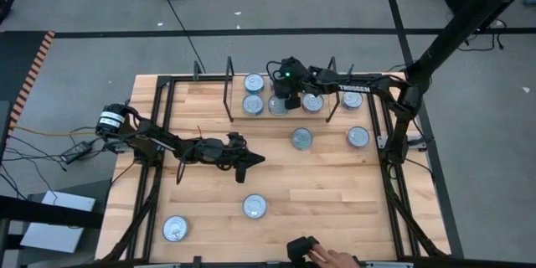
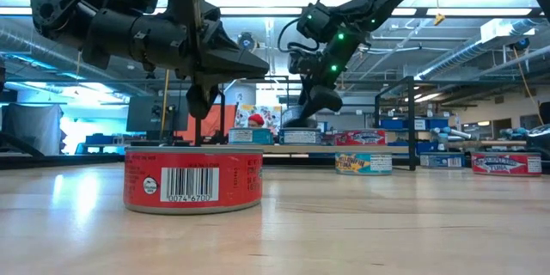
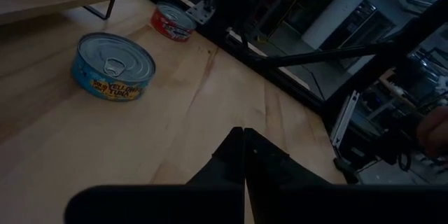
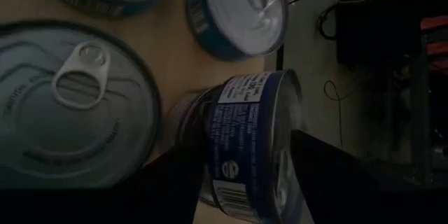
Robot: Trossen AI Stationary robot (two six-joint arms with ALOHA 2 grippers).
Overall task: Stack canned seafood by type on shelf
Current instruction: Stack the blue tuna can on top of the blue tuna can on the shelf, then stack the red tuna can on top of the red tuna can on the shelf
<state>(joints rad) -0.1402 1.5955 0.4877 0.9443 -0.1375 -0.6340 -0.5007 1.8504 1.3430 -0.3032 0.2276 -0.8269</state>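
red barcoded tin (image 2: 193, 180), teal yellow-lettered tin (image 3: 115, 65), dark blue white-labelled tin (image 4: 252, 140), silver lids.

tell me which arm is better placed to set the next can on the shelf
Right. The right gripper is around a blue-labelled can directly over the shelf beside cans already there. The left gripper is shut, holds nothing and sits mid-table.

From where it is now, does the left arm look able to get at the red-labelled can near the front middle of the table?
Probably yes. The left gripper hangs shut just behind the red can, with only bare table between them. It would need to open first.
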